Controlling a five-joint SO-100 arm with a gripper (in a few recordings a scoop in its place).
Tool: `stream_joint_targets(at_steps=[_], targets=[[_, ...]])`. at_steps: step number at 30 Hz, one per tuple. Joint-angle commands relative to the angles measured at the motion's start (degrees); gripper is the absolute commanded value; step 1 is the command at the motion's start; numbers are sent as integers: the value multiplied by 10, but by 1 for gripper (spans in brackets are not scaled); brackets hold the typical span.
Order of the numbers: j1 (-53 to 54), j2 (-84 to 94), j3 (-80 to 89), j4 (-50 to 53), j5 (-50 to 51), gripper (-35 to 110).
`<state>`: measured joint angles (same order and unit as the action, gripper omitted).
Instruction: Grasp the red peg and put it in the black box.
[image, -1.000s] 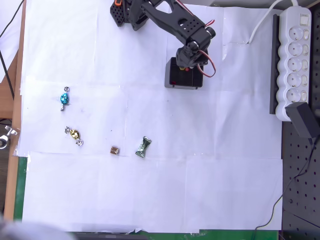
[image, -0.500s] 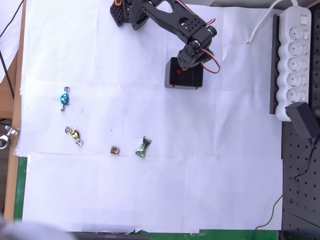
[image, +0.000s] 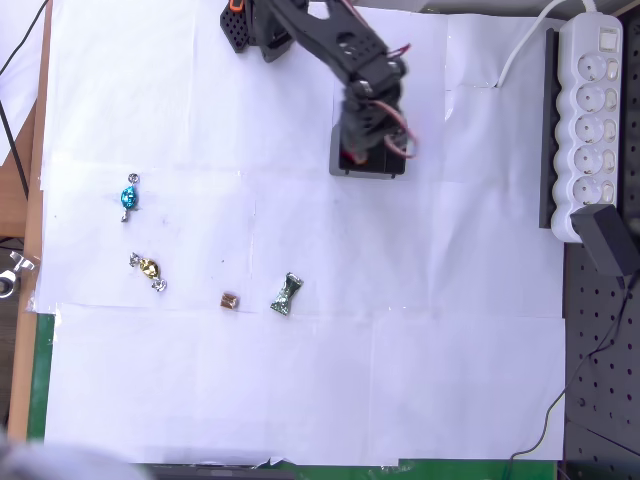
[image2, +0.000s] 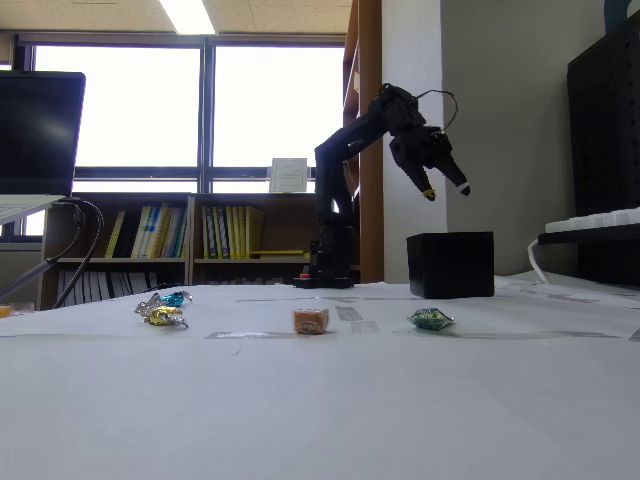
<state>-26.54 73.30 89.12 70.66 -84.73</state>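
My claw hangs in the air above the black box, its two fingers spread apart with nothing between them; in the fixed view the tips point down and to the right, well clear of the box's top edge. From overhead my claw covers much of the black box, and only the box's left and lower walls show around it. A small touch of red shows inside the hollow just at my arm's edge, but I cannot tell for sure whether that is the red peg; it is too small and mostly hidden.

The box stands on the white paper covering the table, near my base. Well apart from it, toward the picture's lower left in the overhead view, lie a blue candy, a gold candy, a small brown cube and a green candy. The cube and green candy sit just beside each other. A white power strip lies along the right edge.
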Motion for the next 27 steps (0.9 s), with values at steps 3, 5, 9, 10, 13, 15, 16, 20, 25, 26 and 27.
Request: stream_joint_targets(at_steps=[3,5,9,10,13,15,16,20,25,26,27], targets=[[99,-189,-182,-129,-136,0],[127,-246,-266,-171,-150,0],[169,-362,-430,-222,-153,0],[176,-396,-471,-228,-151,0],[185,-506,-585,-228,-137,0],[186,-570,-647,-223,-117,0],[187,-594,-669,-216,-107,0],[199,-660,-747,-205,-88,0],[222,-712,-807,-171,-71,0],[226,-718,-813,-163,-67,0],[228,-722,-816,-156,-61,0]])
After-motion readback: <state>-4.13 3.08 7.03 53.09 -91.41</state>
